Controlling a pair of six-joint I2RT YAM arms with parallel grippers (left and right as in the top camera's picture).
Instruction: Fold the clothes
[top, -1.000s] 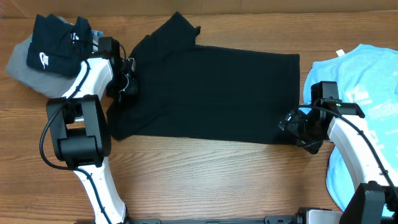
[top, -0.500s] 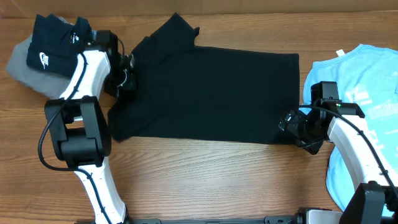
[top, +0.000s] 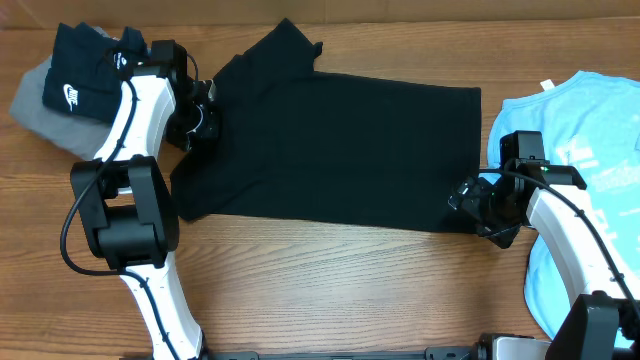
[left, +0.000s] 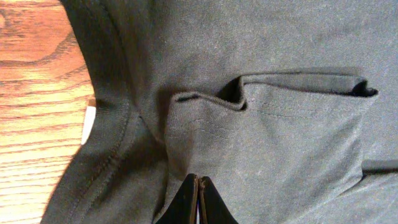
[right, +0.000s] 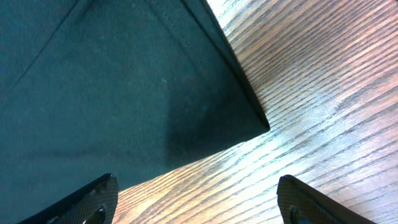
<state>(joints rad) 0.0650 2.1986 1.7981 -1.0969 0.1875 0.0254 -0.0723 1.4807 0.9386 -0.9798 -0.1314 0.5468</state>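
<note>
The black T-shirt (top: 340, 150) lies spread on the wooden table, one sleeve pointing to the far edge. My left gripper (top: 205, 118) is at its left end near the collar, shut and empty just above the cloth. In the left wrist view the closed fingertips (left: 198, 182) meet above the T-shirt (left: 280, 137), below a folded sleeve hem, and the white neck label (left: 89, 124) shows at the collar. My right gripper (top: 468, 205) is open over the shirt's near right corner. In the right wrist view the open fingers (right: 196, 199) frame that corner (right: 93, 93) and bare wood.
A smaller black garment with a white swoosh (top: 85, 75) lies on a grey garment (top: 35, 100) at the far left, close to my left arm. A light blue shirt (top: 590, 150) covers the right end of the table, beside my right arm.
My left gripper has risen a little and shut. The right arm has not moved.
</note>
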